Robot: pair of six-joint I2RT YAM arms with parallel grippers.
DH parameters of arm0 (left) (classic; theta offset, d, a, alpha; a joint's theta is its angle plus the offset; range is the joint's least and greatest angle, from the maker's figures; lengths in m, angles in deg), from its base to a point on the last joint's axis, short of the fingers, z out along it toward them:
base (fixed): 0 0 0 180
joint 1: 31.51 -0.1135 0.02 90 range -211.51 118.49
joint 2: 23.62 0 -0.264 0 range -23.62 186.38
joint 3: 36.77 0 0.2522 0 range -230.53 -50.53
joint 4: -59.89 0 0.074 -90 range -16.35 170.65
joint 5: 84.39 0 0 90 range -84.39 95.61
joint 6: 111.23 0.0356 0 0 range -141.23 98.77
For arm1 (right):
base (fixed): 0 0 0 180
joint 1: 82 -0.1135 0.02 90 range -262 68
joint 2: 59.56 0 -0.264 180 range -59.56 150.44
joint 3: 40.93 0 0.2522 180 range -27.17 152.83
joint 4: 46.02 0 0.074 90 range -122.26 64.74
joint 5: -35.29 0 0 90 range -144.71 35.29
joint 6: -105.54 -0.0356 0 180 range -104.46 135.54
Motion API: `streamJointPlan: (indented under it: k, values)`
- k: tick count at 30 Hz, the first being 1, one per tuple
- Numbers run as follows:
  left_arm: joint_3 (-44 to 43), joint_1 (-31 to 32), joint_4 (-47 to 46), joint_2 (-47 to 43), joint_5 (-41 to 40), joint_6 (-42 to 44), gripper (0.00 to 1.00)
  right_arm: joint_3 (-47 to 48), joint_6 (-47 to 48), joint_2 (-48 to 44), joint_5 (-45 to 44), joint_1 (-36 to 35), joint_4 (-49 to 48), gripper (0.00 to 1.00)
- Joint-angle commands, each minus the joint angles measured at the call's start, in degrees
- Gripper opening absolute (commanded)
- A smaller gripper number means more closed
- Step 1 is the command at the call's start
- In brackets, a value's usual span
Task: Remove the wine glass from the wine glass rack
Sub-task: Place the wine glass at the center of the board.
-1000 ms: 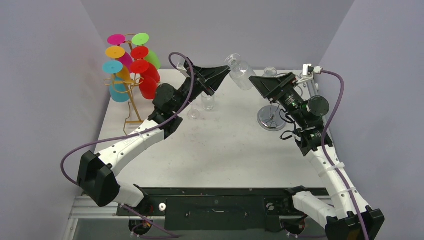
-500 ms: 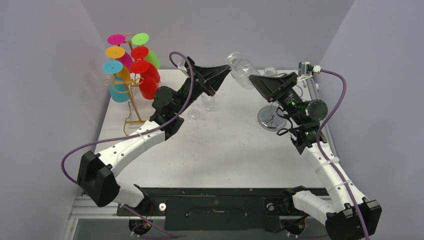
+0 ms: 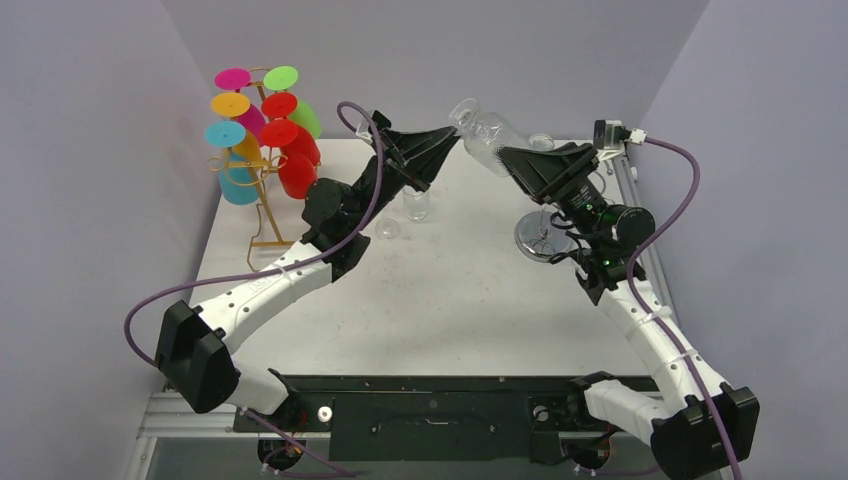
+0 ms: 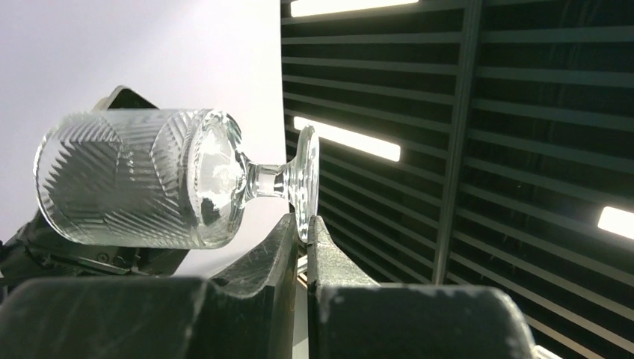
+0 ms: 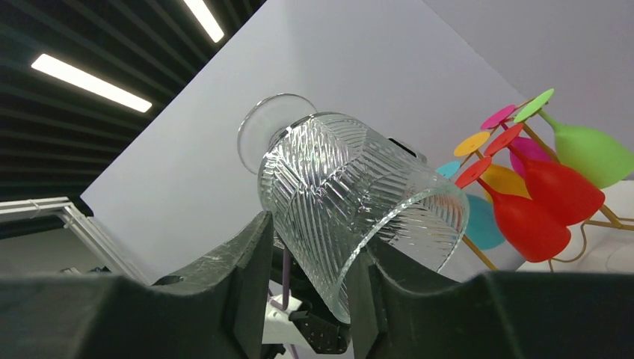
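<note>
Glass (image 3: 483,140) is off the gold rack (image 3: 265,215) and up in the air over the far middle of the table (image 3: 450,300), lying tilted between my two arms. From where I sit, the left gripper (image 3: 452,135) has its jaws pinched together on the rim of the foot; the left wrist view shows that edge wedged between the fingertips (image 4: 291,232). The right gripper (image 3: 506,156) is closing its jaws on the bowl, one finger on each side of the cut pattern in its own wrist view.

The surface is a plain white tabletop with a few scuffs, and a black rail runs along the near edge by the arm bases. The gold rack stands at the far left, well apart from the glass, loaded with coloured glasses (image 3: 270,130) hanging foot-up. A small clear glass (image 3: 416,205) sits on the table under the left arm, and a chrome stand (image 3: 535,240) sits under the right one.

The room has pale lilac walls (image 3: 450,50) on three sides. Overhead is a dark slatted ceiling (image 4: 523,112) with strip lights.
</note>
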Motion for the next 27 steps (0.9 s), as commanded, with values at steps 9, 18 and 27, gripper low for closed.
streamJointPlan:
  k: [9, 18, 27]
  values:
    - [5.1, -2.0, -0.7, -3.7, 2.5, 8.5, 0.16, 3.2, 7.3, -4.0, -1.8, -0.5, 9.4, 0.00]
    - [15.9, -8.5, 18.1, -15.4, 5.4, 24.5, 0.73, 14.9, 27.2, -5.8, -12.5, -1.3, 46.7, 0.00]
    - [12.9, -17.3, 54.2, -29.3, 2.4, 53.0, 0.97, 33.2, 41.3, 5.2, -32.5, -11.3, 79.5, 0.00]
